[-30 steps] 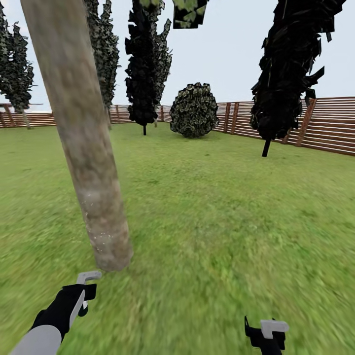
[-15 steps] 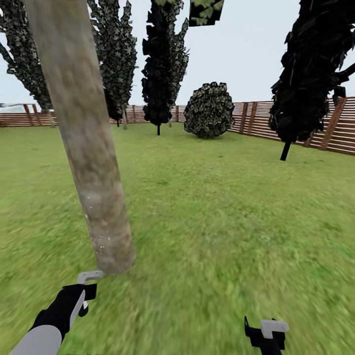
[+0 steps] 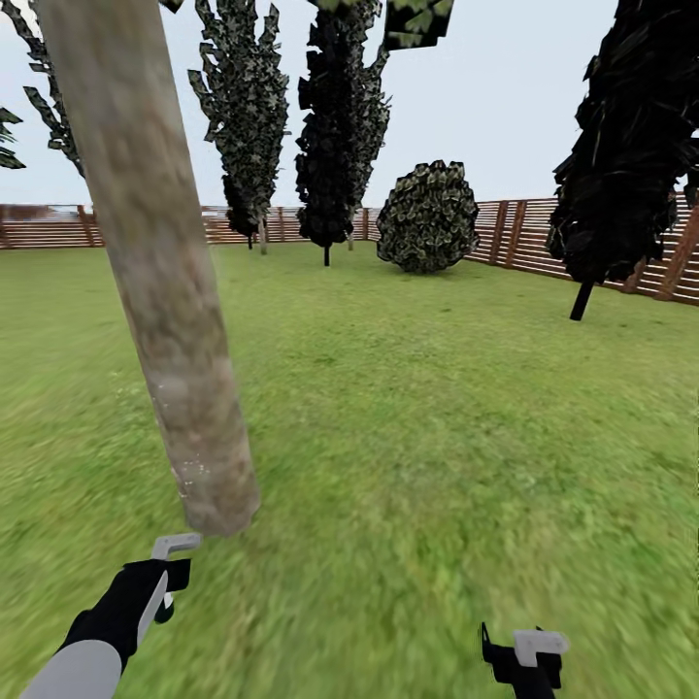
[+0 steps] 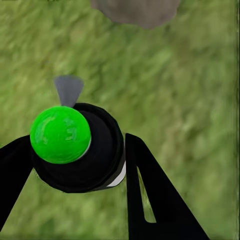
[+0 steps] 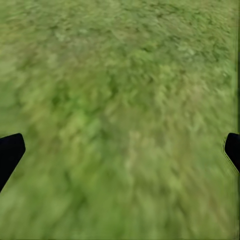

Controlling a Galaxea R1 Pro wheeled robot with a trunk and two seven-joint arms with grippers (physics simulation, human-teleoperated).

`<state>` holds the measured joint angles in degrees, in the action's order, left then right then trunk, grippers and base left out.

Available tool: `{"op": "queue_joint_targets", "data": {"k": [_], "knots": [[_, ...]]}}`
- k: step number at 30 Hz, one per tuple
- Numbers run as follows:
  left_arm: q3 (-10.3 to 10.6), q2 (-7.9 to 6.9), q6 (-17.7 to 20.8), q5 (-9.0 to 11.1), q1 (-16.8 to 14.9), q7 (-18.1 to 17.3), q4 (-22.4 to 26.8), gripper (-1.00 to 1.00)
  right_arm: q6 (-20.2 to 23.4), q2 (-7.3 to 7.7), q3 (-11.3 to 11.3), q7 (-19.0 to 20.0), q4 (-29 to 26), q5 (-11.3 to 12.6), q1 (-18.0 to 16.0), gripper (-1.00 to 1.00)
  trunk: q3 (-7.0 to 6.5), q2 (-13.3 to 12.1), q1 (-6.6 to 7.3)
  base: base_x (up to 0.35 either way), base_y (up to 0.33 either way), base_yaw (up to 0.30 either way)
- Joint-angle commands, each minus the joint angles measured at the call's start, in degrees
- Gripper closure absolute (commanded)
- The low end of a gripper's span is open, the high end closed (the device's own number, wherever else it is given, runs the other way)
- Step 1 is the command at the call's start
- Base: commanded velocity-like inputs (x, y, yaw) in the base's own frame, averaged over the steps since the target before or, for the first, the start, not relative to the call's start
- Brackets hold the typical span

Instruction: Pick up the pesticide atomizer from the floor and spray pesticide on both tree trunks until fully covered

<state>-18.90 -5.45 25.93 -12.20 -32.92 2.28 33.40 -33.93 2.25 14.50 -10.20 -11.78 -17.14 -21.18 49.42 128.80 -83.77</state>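
Note:
A thick mottled grey-beige tree trunk [image 3: 165, 291] leans across the left of the head view, with fine white pesticide specks [image 3: 186, 458] on its lower part. Its base [image 4: 135, 10] also shows in the left wrist view. My left gripper [image 3: 160, 582] hangs just in front of the trunk's foot, shut on the pesticide atomizer [image 4: 75, 150], a black bottle with a bright green cap [image 4: 60, 134] and a grey nozzle [image 4: 68, 89] pointing toward the trunk. My right gripper [image 3: 519, 660] hovers low over the grass [image 5: 125, 100], open and holding nothing.
Green lawn [image 3: 437, 408] spreads ahead. Dark narrow conifers [image 3: 340, 126] and a round shrub [image 3: 427, 218] stand at the back, another dark conifer [image 3: 621, 155] at the right. A brown slat fence [image 3: 524, 238] closes off the far side.
The head view has panned a little, so the background conifers, shrub and fence sit further right. Both arms keep their places in the picture, and the left gripper still holds the atomizer.

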Motion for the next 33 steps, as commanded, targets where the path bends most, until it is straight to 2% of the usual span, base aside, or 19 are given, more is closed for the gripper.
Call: {"op": "queue_joint_targets", "data": {"k": [1, 7, 33], "knots": [[0.0, 0.0, 0.0, 0.0, 0.0, 0.0, 0.0, 1.0, 0.0, 0.01, 0.0, 0.0, 0.0, 0.0, 0.0, -1.0, 0.0, 0.0, 0.0, 0.086, -0.271, 0.0], [0.0, 0.0, 0.0, 0.0, 0.0, 0.0, 0.0, 1.0, 0.0, 0.0, 0.0, 0.0, 0.0, 0.0, 0.0, -1.0, 0.0, 0.0, 0.0, 0.094, -0.271, 0.1], [0.0, 0.09, 0.0, 0.0, 0.0, 0.0, -0.1, 1.0, 0.0, -0.05, 0.0, 0.0, 0.0, 0.0, 0.0, -1.0, 0.0, 0.0, 0.0, 0.146, -0.263, 0.275]]}}
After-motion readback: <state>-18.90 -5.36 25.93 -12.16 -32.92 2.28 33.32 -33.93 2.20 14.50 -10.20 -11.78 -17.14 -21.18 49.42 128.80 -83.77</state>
